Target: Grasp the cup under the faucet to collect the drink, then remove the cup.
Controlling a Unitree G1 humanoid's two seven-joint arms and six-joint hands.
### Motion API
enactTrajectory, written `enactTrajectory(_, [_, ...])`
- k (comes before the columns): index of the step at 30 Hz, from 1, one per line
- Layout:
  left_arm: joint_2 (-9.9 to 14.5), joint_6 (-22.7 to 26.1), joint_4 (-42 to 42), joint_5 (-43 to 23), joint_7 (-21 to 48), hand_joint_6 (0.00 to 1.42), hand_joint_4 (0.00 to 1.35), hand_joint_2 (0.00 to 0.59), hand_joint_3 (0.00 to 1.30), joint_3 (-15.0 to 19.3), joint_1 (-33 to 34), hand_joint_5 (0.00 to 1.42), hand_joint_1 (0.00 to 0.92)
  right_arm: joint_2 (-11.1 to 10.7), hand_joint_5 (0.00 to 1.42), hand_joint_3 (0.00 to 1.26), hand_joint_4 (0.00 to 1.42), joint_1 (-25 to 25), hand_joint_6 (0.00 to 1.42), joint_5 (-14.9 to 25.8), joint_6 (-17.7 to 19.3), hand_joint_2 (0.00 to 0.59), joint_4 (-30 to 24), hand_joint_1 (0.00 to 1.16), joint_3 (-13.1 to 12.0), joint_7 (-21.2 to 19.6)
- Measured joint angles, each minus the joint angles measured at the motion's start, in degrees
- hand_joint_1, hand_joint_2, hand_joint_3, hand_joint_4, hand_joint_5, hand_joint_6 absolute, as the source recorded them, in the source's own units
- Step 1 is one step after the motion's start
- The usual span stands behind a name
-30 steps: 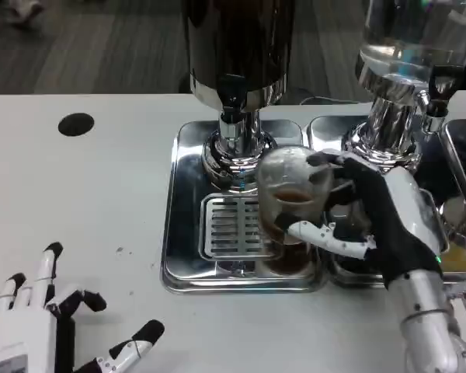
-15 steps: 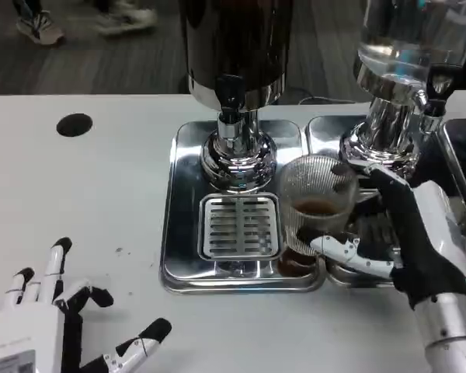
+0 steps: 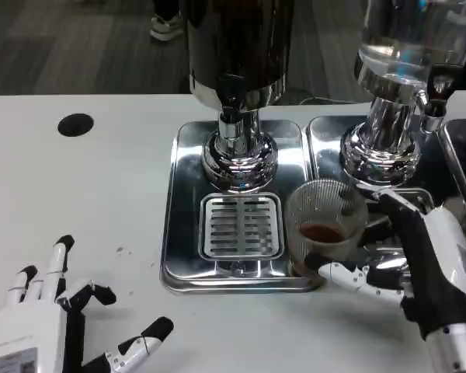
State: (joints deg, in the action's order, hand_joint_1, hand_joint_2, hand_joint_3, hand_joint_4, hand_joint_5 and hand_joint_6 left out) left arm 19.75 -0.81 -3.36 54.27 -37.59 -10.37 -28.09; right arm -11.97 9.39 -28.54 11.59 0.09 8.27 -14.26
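Clear ribbed plastic cup (image 3: 324, 225) w/ brown drink is gripped upright by right hand (image 3: 419, 264), avoiding spills; left hand (image 3: 46, 326) hovers released above desk.

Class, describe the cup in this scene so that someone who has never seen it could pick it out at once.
Start at the dark dispenser on its steel drip tray. At that tray's front right corner the right hand holds the cup, its fingers around it. It is the one clear ribbed cup, with a little brown drink in the bottom.
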Motion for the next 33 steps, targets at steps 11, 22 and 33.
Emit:
enactTrajectory(11, [0.0,-1.0,1.9,-0.1,-0.1,0.14,0.01,0.083,0.63,0.1,0.6,0.22,0.0,-1.6,0.66,0.71,0.81,4.0,0.51,-1.2,0.8,0.186,-1.7,0.85,0.0,0.3])
enactTrajectory(22, [-0.1,-1.0,2.1,-0.1,-0.1,0.13,0.01,0.083,0.63,0.1,1.0,0.22,0.0,-1.6,0.66,0.71,0.81,7.4,0.51,-1.0,3.1,0.186,-2.7,0.85,-0.6,0.2])
enactTrajectory(33, [-0.2,-0.5,2.1,0.5,-0.1,0.14,0.0,0.084,0.63,-0.7,1.2,0.22,0.0,-1.8,0.66,0.71,0.81,9.9,0.51,-0.5,4.9,0.186,-3.8,0.85,-2.1,0.2])
